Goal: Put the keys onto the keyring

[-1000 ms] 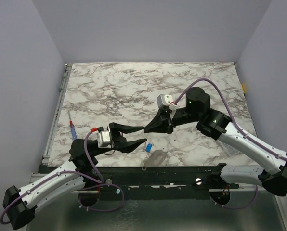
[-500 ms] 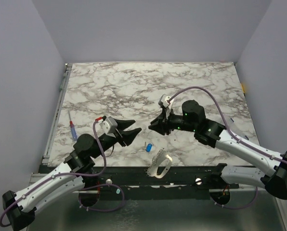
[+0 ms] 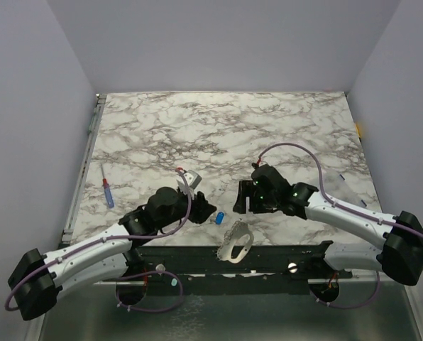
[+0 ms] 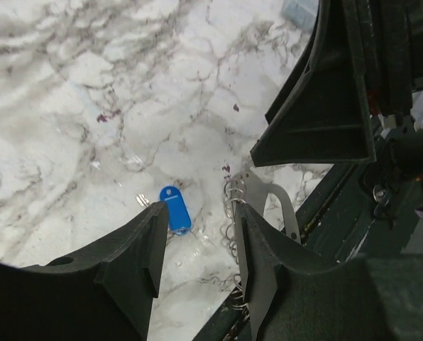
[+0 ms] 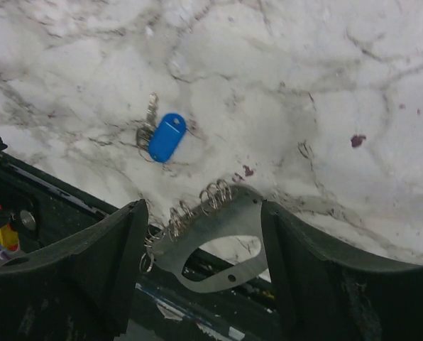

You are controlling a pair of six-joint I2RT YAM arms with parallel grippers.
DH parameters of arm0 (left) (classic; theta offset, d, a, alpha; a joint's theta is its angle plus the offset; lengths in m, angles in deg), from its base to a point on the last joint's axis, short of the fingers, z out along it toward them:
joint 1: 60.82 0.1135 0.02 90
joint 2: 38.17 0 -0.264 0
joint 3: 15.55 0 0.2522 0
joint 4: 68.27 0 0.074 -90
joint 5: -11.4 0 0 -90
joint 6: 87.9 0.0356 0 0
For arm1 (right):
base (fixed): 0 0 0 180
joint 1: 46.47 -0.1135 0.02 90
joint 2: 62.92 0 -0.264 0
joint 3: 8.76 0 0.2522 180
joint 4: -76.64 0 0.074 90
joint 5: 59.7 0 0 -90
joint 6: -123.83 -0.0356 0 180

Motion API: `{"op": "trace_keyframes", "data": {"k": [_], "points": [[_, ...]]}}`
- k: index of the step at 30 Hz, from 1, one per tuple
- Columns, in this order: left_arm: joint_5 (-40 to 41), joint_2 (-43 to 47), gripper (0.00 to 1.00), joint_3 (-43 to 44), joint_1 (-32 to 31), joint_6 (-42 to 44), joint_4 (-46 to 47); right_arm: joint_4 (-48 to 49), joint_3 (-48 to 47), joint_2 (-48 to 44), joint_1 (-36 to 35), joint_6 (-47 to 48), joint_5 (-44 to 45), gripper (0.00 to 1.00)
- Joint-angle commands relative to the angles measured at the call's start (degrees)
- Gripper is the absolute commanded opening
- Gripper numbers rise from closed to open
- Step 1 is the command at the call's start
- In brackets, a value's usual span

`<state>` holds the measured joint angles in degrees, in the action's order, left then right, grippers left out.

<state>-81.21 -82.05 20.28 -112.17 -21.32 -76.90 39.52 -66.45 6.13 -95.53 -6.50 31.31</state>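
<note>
Worktop (image 3: 197,128): glossy grey-veined marble. Key (image 5: 167,137) with an oval blue head lies flat near the front edge. Keyring (image 5: 218,234), a flat silvery cut-out plate fringed with wire coils, sits at that edge. Left pincer (image 4: 197,241) is half-spread and empty. Right pincer (image 5: 203,213) is spread wide above the keyring, gripping nothing.

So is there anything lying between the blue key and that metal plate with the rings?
Nothing visible does. Only bare marble separates the blue key from the metal plate, which lies at the near edge.
</note>
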Motion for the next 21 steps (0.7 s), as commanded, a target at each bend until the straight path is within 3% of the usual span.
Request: {"op": "trace_keyframes", "data": {"k": [1,7,12,17,21], "points": [[-1.9,-6.0,0.47,1.4,-2.3,-4.6,-1.2,-7.4,2.7,0.0,-0.2,-11.0,0.0,0.74],[-0.3,-13.3,0.45,2.4,-5.3,-7.2,2.5,-9.8,4.7,-0.1,-0.2,-13.3,3.0,0.73],[3.4,-25.0,0.42,9.1,-7.6,-14.3,3.4,-12.2,1.7,-3.5,-0.1,-12.9,17.1,0.70],[8.2,-37.0,0.39,19.2,-10.1,-26.5,-3.5,-14.1,-2.7,-4.0,0.1,-11.7,29.4,0.66],[10.3,-44.7,0.37,26.6,-12.5,-32.5,-10.3,-14.3,-4.3,-4.5,0.6,-10.9,34.4,0.65]]}}
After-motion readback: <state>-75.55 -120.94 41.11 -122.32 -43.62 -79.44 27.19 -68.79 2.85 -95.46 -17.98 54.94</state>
